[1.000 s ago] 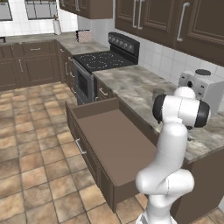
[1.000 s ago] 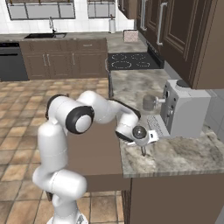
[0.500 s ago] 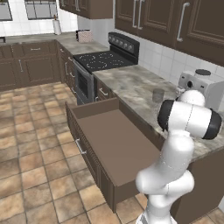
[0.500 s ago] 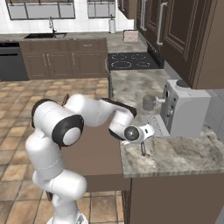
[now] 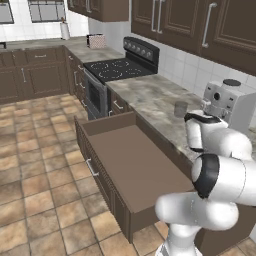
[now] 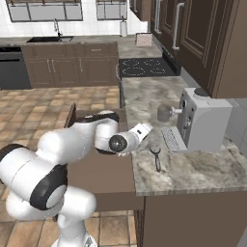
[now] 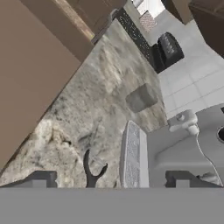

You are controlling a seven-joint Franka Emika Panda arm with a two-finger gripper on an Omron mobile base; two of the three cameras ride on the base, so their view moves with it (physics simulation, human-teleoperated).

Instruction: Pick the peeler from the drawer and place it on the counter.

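Right base view: the peeler (image 6: 157, 157) lies flat on the counter (image 6: 202, 169), right of centre in the frame, just in front of the coffee machine (image 6: 202, 120), its dark looped head toward the machine's drip tray. The gripper (image 6: 144, 128) sits up and to the left of the peeler, apart from it; the fingers are too small here to judge. A small grey cup (image 6: 164, 113) stands on the counter beside the machine, above the peeler in the frame.

Hand view: the peeler's dark Y-shaped head (image 7: 92, 169) shows at lower centre on the marbled stone, between the two finger tips (image 7: 40, 179) at the bottom corners. The tips stand wide apart with nothing between them, so the pincer is released. The cup (image 7: 141, 97) appears at centre, the drawer floor (image 7: 30, 70) at left.

Left base view: the drawer (image 5: 135, 165) stands pulled out at centre, its flat brown floor exposed. The stovetop (image 5: 112, 69) lies at upper centre
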